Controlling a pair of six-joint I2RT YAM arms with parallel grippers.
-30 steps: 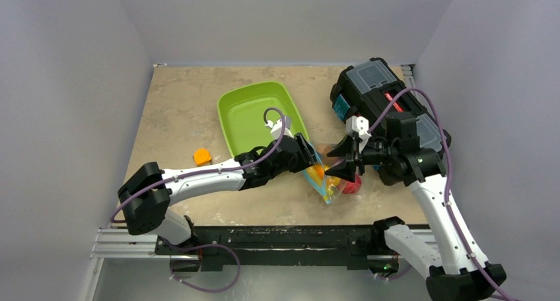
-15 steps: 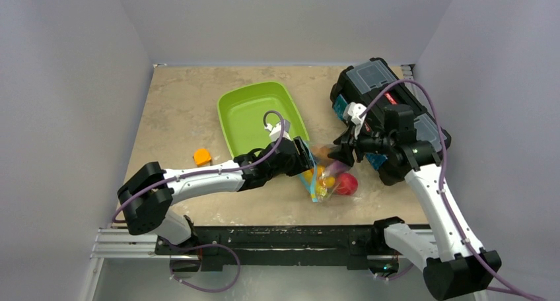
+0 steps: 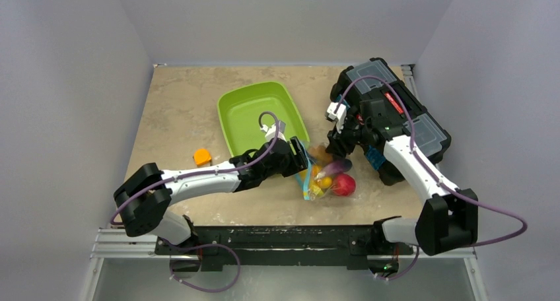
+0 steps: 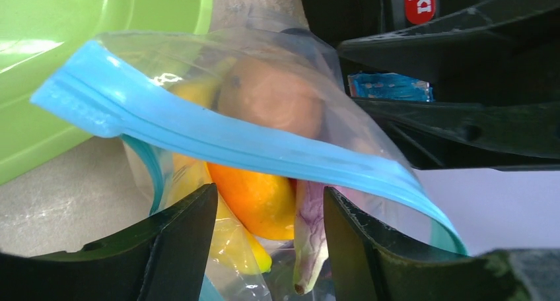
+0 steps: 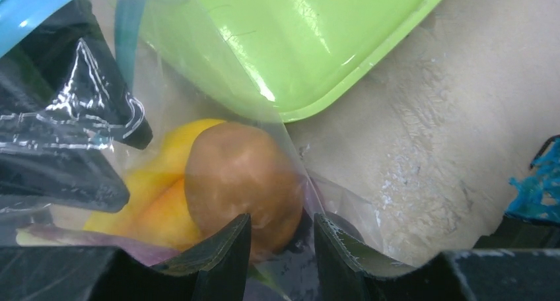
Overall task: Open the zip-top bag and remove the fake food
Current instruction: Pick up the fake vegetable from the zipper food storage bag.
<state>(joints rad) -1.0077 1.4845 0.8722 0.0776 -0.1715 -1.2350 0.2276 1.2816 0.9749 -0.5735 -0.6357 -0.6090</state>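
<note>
The zip-top bag (image 3: pixel 317 182) lies in front of the green tray, its blue zip strip (image 4: pixel 218 139) parted at one end. Inside it I see fake food: a red apple (image 3: pixel 343 184), a purple eggplant (image 4: pixel 307 241), an orange piece (image 4: pixel 257 199), a yellow banana (image 4: pixel 188 182) and a brown piece (image 5: pixel 241 175). My left gripper (image 3: pixel 302 157) is at the mouth side. Its jaws (image 4: pixel 269 192) stand a little apart, gripping nothing. My right gripper (image 3: pixel 338 144) is at the far side, its jaws (image 5: pixel 282 218) part open by the bag at the brown piece.
The green tray (image 3: pixel 228 126) stands just behind the bag and touches it. A black toolbox (image 3: pixel 389 109) sits at the back right under the right arm. A small orange block (image 3: pixel 202 157) lies behind the left arm. Walls close in the table on three sides.
My right gripper has drawn back toward the toolbox and my left gripper has drawn slightly left. The bag shifted left with them and its zip strip turned more upright.
</note>
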